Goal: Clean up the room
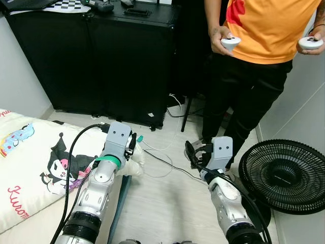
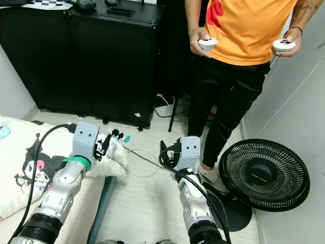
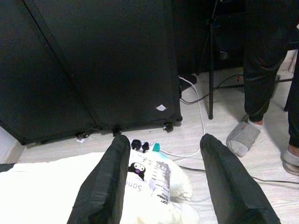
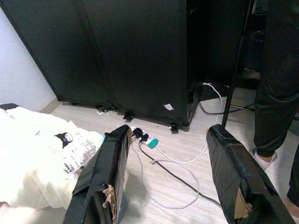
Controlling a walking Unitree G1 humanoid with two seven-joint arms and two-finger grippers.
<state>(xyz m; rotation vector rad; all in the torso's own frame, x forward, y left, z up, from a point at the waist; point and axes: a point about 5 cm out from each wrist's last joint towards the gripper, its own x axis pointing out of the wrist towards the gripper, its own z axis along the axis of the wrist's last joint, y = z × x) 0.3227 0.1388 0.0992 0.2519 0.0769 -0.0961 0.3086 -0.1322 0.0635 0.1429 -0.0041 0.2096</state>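
Left wrist view shows my left gripper (image 3: 161,184) spread open over the white blanket (image 3: 56,196); right gripper (image 4: 170,179) open, idle. Next, I'd judge, I close on the blanket corner.

Even, soft indoor light, all 4 views sharp, no motion blur; the black cabinet (image 1: 101,61) swallows detail, the white blanket (image 3: 56,191) blows out a bit, faint shadow under the fan (image 2: 264,175)

White blanket (image 1: 30,168) (cartoon print); black cabinet (image 1: 101,61); orange shirt (image 1: 269,25); black fan (image 1: 287,175).
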